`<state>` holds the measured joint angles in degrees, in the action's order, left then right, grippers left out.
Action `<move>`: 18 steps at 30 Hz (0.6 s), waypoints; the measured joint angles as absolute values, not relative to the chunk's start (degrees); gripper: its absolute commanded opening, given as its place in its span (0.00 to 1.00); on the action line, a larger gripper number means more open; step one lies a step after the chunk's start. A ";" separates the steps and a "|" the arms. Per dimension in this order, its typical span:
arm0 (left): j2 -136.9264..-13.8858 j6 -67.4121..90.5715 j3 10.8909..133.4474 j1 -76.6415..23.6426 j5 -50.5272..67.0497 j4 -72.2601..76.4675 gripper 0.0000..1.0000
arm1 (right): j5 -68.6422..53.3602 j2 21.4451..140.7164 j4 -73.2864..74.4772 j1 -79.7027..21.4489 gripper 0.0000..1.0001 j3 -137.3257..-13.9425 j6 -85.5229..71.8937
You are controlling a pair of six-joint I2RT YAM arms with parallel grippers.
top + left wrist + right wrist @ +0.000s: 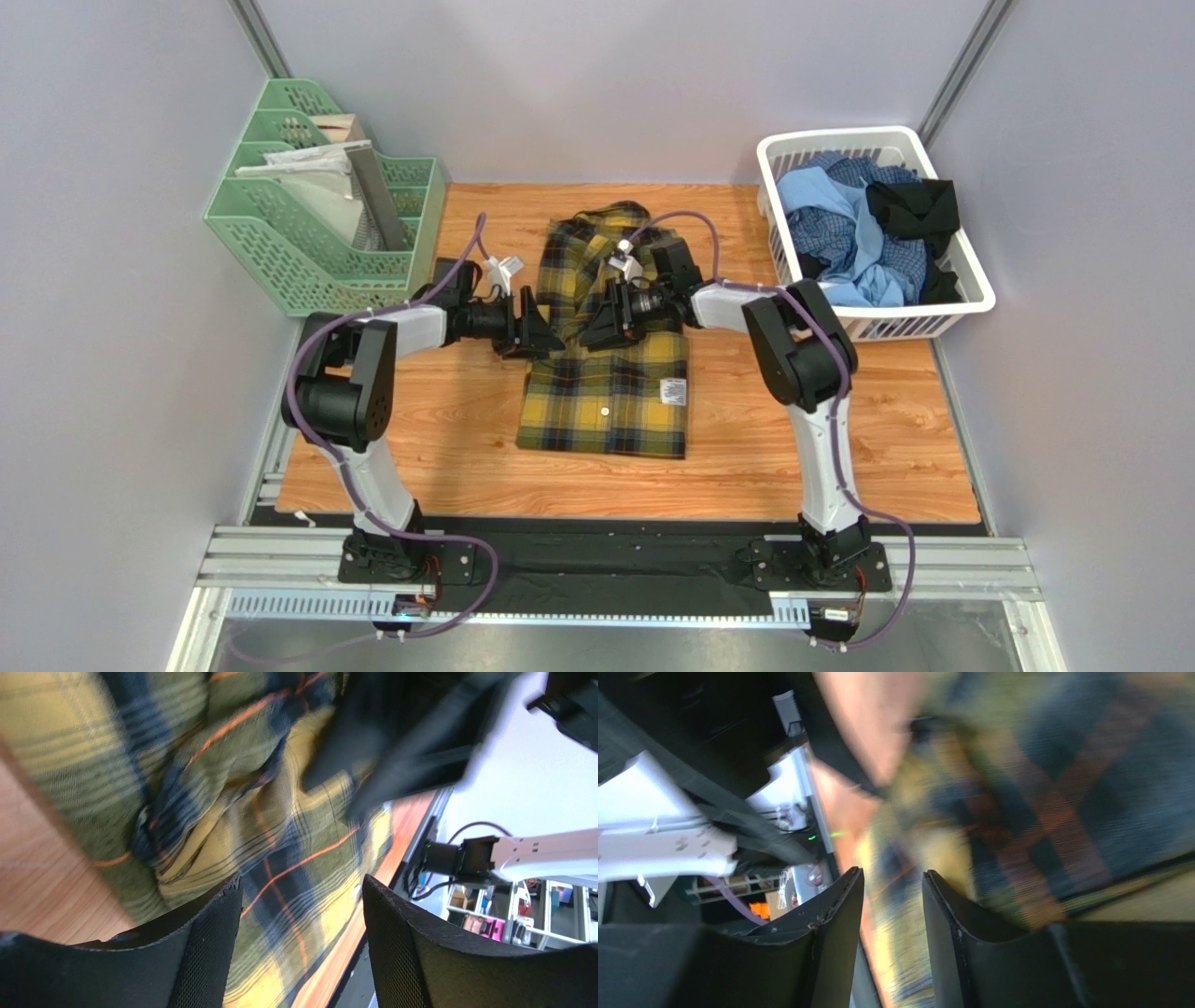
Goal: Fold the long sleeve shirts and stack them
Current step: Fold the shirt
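A mustard-yellow and black plaid shirt [617, 399] lies in the middle of the wooden table, its lower part flat and its upper part bunched. My left gripper [544, 336] is low at the shirt's left edge, fingers wide apart, with plaid folds [210, 777] just beyond them; it is open [302, 882]. From the right, my right gripper [596, 329] faces it over the shirt's middle. Its fingers [892, 873] stand a narrow gap apart, with blurred plaid cloth [1046, 798] beyond; nothing is clearly pinched. More shirts, light blue [842, 224] and black [912, 210], lie in a basket.
The white laundry basket [842, 136] stands at the back right corner. A green file organizer [323, 224] with papers stands at the back left. Grey walls close in the table on three sides. The two grippers are close together, almost tip to tip.
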<state>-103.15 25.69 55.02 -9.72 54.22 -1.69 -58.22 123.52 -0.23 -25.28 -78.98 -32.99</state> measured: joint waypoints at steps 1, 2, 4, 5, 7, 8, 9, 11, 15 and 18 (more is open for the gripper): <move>-103.79 25.08 55.02 -9.65 53.91 -2.68 0.70 | -57.71 126.32 -0.23 -25.21 0.39 -80.14 -33.15; -103.90 24.08 55.05 -9.63 53.67 -3.92 0.70 | -57.39 128.73 -0.16 -25.06 0.39 -80.82 -33.23; -103.26 20.43 55.53 -9.67 53.34 -7.05 0.71 | -58.70 131.41 -0.36 -24.77 0.38 -81.54 -34.00; -102.56 17.61 55.96 -9.78 52.80 -9.06 0.71 | -59.55 131.85 -0.51 -24.60 0.38 -82.02 -34.30; -99.07 8.23 56.51 -10.76 50.33 -14.72 0.72 | -59.57 131.87 -0.86 -24.56 0.38 -82.19 -34.30; -96.90 4.12 56.49 -11.35 48.90 -17.12 0.72 | -59.59 131.87 -0.93 -24.56 0.38 -82.19 -34.30; -93.73 -1.04 56.21 -12.60 46.63 -19.09 0.72 | -59.64 131.83 -1.06 -24.56 0.39 -82.13 -34.30; -85.19 -11.40 53.45 -16.53 41.47 -21.54 0.72 | -59.55 131.44 -1.30 -24.56 0.39 -81.67 -34.33; -67.81 -27.88 43.22 -29.95 30.15 -21.30 0.71 | -58.02 127.35 1.65 -24.56 0.37 -80.16 -32.27; -62.37 -35.88 35.77 -40.34 22.09 -19.18 0.69 | -55.96 122.19 8.38 -24.56 0.25 -80.58 -25.85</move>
<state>-62.37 -35.88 35.77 -40.34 22.09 -19.18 -55.96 122.19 8.38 -24.56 -80.58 -25.85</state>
